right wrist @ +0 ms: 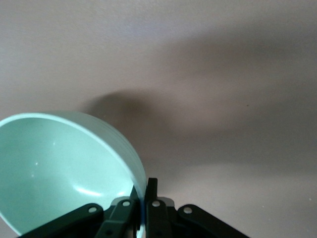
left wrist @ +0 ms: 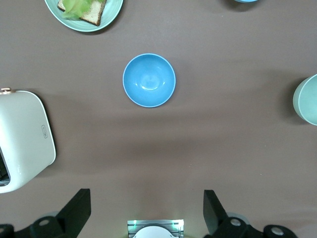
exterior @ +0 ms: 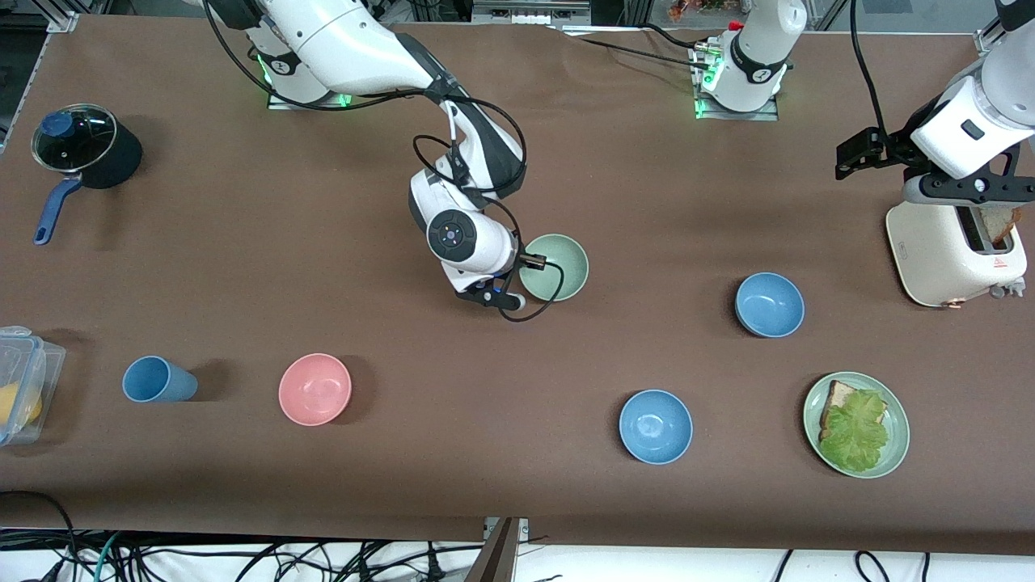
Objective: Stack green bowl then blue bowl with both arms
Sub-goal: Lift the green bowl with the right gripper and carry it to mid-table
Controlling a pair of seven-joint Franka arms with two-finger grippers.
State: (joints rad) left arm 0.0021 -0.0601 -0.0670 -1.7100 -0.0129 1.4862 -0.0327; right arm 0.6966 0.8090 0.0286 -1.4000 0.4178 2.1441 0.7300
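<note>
The pale mint-green bowl [exterior: 558, 265] is near the table's middle. My right gripper [exterior: 520, 283] is shut on its rim; in the right wrist view the right gripper [right wrist: 144, 198] pinches the edge of the green bowl [right wrist: 59, 168], which is tilted and casts a shadow on the table. Two blue bowls sit toward the left arm's end: one [exterior: 770, 304] farther from the front camera, one [exterior: 656, 426] nearer. My left gripper [exterior: 966, 190] hangs open and empty high over the table beside the toaster. In the left wrist view the left gripper [left wrist: 146, 213] looks down on the farther blue bowl [left wrist: 149, 80] and the green bowl [left wrist: 308, 99].
A white toaster [exterior: 954, 250] with bread stands under the left arm. A green plate [exterior: 896, 453] with bread and lettuce lies near the front edge. A pink bowl [exterior: 314, 389], blue cup [exterior: 158, 380], plastic box [exterior: 24, 380] and lidded pot [exterior: 85, 149] stand toward the right arm's end.
</note>
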